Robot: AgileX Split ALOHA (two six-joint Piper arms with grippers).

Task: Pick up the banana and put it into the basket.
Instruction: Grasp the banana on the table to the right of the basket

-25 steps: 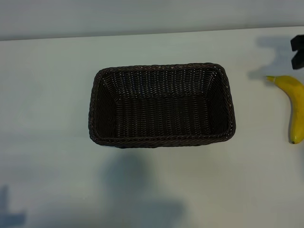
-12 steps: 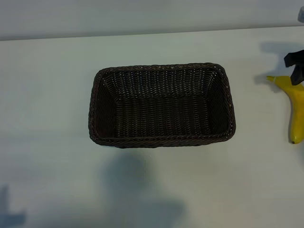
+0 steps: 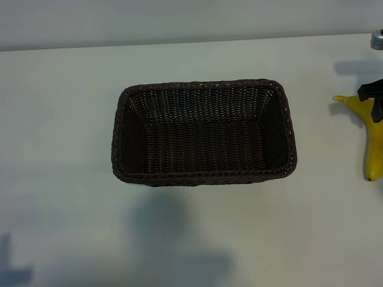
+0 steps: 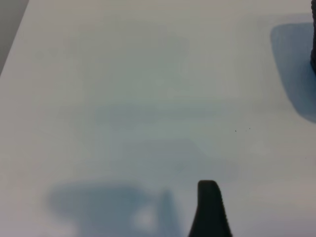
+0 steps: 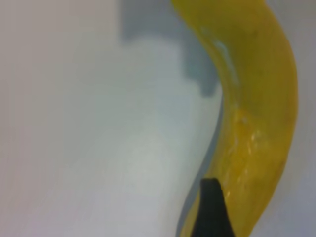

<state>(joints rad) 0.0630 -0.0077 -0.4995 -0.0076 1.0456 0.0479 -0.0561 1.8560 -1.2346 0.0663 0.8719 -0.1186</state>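
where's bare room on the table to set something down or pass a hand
Bare table spreads wide left of the basket, and in strips behind it and in front. The basket's inside holds nothing. A narrower bare strip runs between basket and banana. It is crowded at the right edge, where the right gripper hangs over the banana's stem end.

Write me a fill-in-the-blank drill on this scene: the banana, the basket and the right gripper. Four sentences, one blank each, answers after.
1. The basket holds ____.
2. The banana lies on the ____, not in the basket.
3. In the exterior view the banana lies to the ____ of the basket.
4. The right gripper hangs over the banana's ____ end, its jaws open.

Missing words: nothing; table; right; stem
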